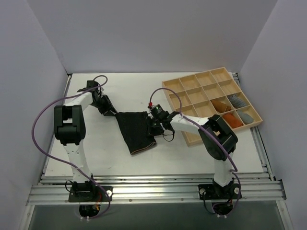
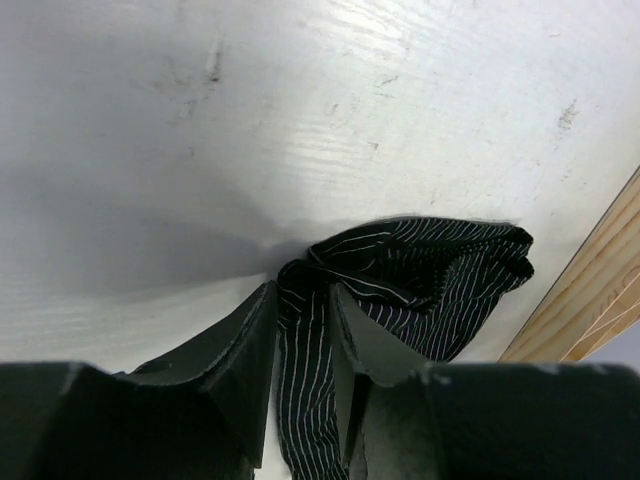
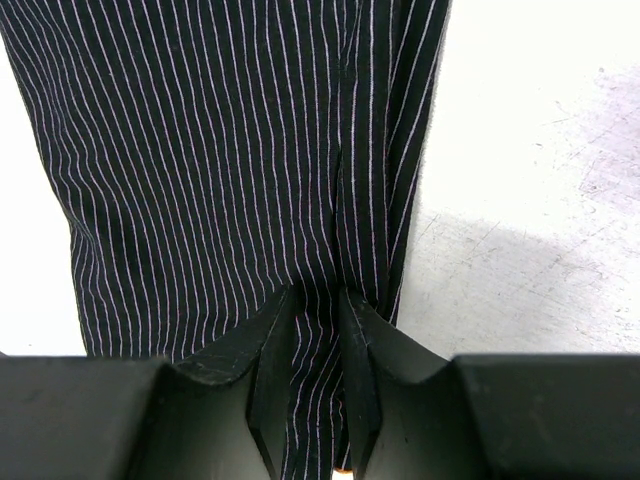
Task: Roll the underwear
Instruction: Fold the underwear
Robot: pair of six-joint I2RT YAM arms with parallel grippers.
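My left gripper [image 1: 112,111] reaches in from centre-left, arm low, and has its parted fingers around the upper-left corner of the underwear [image 1: 136,130]. My right gripper [image 1: 153,125], elbow bent at right, clamps its right edge. The underwear lies mid-frame on the table [image 1: 120,91].

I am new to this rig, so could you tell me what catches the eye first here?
The black pinstriped underwear lies in the middle of the table, its far left corner loose between the left gripper's parted fingers and its right edge pinched by the right gripper. At the far right a wooden compartment tray holds orange rolls and grey rolls.
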